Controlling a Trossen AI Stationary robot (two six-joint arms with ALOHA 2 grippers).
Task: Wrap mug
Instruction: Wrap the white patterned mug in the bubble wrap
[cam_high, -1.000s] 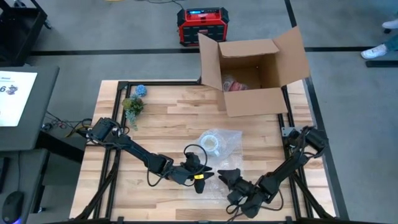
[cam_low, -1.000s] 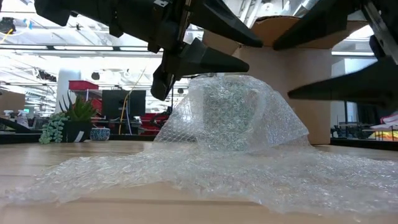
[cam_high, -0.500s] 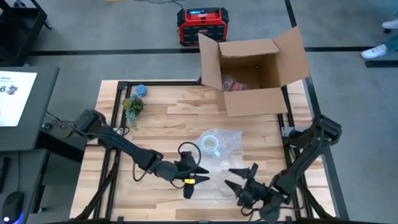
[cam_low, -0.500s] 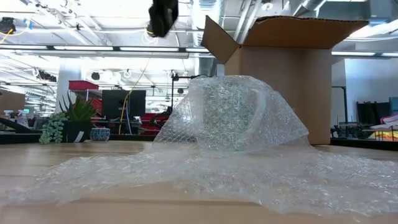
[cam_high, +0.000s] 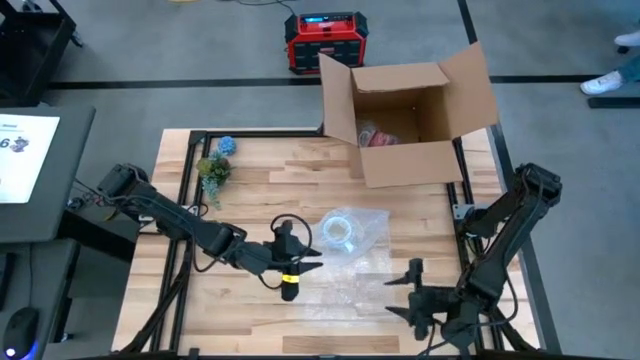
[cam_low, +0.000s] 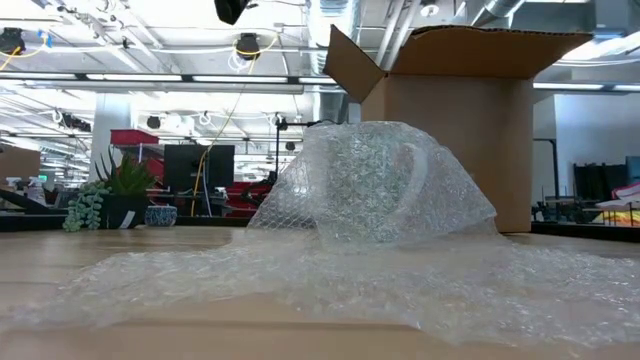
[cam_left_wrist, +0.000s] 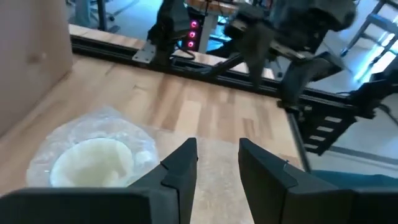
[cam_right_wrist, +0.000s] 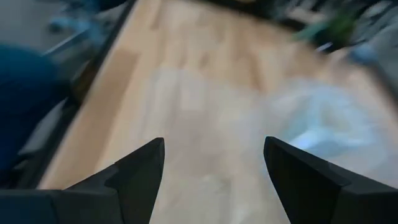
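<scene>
Both arms had drawn back and apart from the middle of the tabletop (cam_high: 260, 180) since the earlier frames, leaving the low view clear of them.

Item: one mug (cam_high: 340, 232), pale, standing upright near the tabletop's centre, draped in one sheet of bubble wrap (cam_high: 372, 285) that trailed loosely toward the near edge. From table height the wrap (cam_low: 400, 190) sat over the mug like a loose tent, unfolded and untucked.

Item: left gripper (cam_high: 296, 262), just beside the mug on the left, fingers (cam_left_wrist: 180, 171) a narrow gap apart and holding nothing.

Item: right gripper (cam_high: 410, 292), near the front right, off the trailing wrap's edge, fingers (cam_right_wrist: 140, 171) spread wide and empty.

Item: one open cardboard box (cam_high: 410, 110) at the far edge, something red inside. One small potted plant (cam_high: 213, 170) and one small blue thing (cam_high: 227, 145) at the far left corner.

Risk, as judged: the wrap was only resting on the mug, so a one-sided pull could slide it off or tip the mug; a grasp on a single thin layer could slip free.
</scene>
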